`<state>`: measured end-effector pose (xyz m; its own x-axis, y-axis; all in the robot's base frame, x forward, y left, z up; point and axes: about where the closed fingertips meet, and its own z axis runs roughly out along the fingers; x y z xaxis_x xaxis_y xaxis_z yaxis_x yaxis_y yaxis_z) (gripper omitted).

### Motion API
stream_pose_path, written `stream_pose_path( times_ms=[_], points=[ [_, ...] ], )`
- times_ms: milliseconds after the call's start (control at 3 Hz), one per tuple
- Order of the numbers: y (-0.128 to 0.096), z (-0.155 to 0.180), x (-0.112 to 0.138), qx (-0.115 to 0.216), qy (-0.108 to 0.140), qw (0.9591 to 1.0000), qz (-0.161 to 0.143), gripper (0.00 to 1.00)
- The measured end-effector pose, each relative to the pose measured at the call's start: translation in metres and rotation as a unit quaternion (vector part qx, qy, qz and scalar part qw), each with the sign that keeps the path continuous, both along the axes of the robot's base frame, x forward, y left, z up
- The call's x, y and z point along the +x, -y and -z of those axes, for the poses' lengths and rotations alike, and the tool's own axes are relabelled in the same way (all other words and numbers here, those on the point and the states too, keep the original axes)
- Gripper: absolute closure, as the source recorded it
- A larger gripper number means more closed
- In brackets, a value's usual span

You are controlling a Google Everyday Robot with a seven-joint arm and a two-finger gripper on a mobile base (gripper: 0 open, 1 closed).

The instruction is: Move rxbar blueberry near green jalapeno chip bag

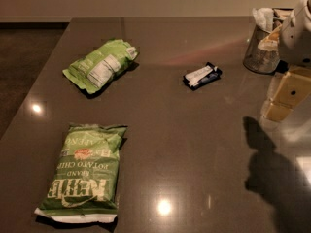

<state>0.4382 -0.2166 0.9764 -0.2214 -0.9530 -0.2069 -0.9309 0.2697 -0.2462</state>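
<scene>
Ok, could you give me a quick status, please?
Gripper at table's right edge, apart from rxbar blueberry. Bar lies far from green jalapeno chip bag. Nothing between them.

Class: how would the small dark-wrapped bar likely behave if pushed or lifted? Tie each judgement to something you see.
The rxbar blueberry lies flat, so it should slide, not roll. Its small size suggests it is light; the glossy table may let it skid. The gripper sits apart at the right edge.

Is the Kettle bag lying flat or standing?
Flat: the Kettle bag lies front up on the table. The gripper hangs near the picture's right edge.
</scene>
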Motion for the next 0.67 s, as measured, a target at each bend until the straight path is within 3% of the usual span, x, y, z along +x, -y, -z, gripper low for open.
stream_pose_path(
  times_ms=[333,667],
  points=[
    [0.000,0.000,0.000,0.000,0.000,1.0000,0.000,0.00],
    [-0.004,-0.002,0.016,0.003,0.005,0.9999,-0.012,0.00]
  ],
)
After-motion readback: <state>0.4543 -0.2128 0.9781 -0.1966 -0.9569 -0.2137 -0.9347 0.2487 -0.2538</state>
